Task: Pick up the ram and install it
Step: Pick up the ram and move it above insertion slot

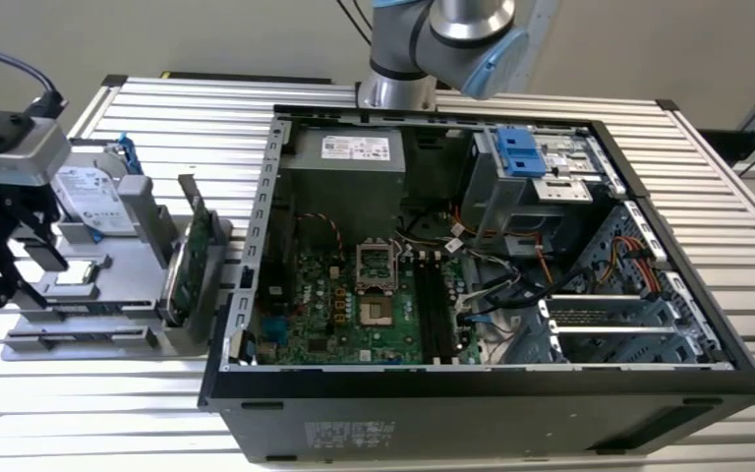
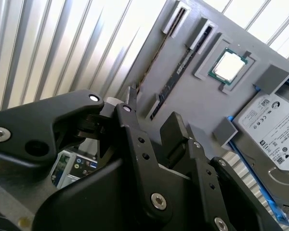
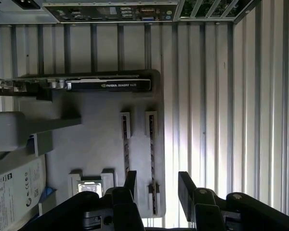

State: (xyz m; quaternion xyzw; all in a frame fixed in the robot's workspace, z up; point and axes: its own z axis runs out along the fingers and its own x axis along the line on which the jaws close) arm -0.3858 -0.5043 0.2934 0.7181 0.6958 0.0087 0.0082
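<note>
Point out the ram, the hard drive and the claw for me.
ram (image 2: 177,74), second wrist view, middle of the stick.
hard drive (image 2: 272,127), second wrist view, its label.
claw (image 3: 157,179), first wrist view, between its fingertips.

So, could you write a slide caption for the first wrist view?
Open tool poised over the ram in its grey tray, near the expansion card.

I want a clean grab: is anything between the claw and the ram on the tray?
Nothing visible does. The open claw hangs over the tray; the ram stands bare in its slot, with no other part over it.
</note>
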